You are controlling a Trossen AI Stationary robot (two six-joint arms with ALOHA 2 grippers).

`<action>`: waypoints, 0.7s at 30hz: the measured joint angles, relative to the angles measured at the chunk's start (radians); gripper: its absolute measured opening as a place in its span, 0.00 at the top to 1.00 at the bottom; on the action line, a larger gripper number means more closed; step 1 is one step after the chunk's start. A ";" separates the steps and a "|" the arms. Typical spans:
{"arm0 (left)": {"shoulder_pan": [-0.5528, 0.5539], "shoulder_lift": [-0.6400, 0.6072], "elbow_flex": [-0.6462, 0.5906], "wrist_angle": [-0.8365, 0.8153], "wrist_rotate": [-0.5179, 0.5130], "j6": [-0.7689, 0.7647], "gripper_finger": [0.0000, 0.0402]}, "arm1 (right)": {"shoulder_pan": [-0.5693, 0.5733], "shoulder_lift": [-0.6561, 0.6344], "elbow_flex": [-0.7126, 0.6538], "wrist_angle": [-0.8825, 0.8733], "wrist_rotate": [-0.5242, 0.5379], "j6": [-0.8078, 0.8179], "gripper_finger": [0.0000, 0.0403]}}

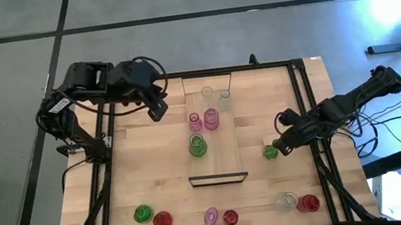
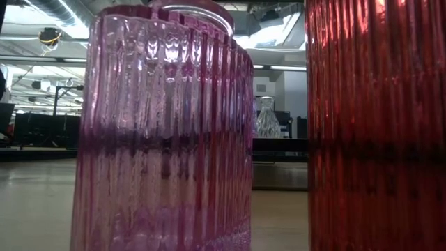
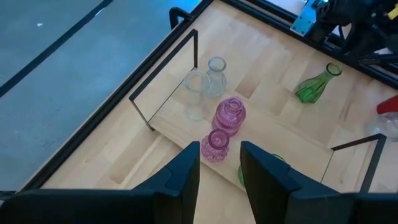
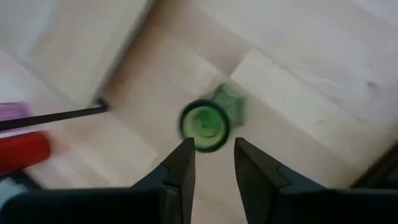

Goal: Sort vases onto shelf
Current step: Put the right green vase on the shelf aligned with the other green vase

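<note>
The pale shelf (image 1: pixel 226 159) lies mid-table with black end frames. On it stand two clear vases (image 1: pixel 207 93), two pink vases (image 1: pixel 210 118) and a green vase (image 1: pixel 198 145). A lone green vase (image 1: pixel 270 151) sits on the tabletop right of the shelf. My right gripper (image 1: pixel 283 147) hovers right beside it, open; in the right wrist view the vase (image 4: pixel 204 126) shows just beyond the fingertips of the gripper (image 4: pixel 212 146), blurred. My left gripper (image 1: pixel 155 107) is open by the shelf's far left corner, and the pink vases (image 3: pixel 229 115) lie ahead of it (image 3: pixel 219 152).
Along the table's near edge stand a green vase (image 1: pixel 143 212), red vases (image 1: pixel 162 220), (image 1: pixel 231 217), (image 1: pixel 308 203), a pink vase (image 1: pixel 211 217) and a clear vase (image 1: pixel 287 200). The pink vase (image 2: pixel 164 132) and a red vase (image 2: pixel 376 125) fill the low view. Black rails (image 1: pixel 311 113) border the table.
</note>
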 joint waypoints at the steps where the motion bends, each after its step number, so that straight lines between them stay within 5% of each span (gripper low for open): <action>1: 0.000 0.000 0.000 0.000 0.000 0.000 0.73 | 0.000 0.010 0.000 -0.006 0.002 0.000 0.76; 21: 0.000 0.004 0.000 0.000 0.001 -0.002 0.73 | -0.054 0.120 -0.108 0.151 -0.035 -0.009 0.80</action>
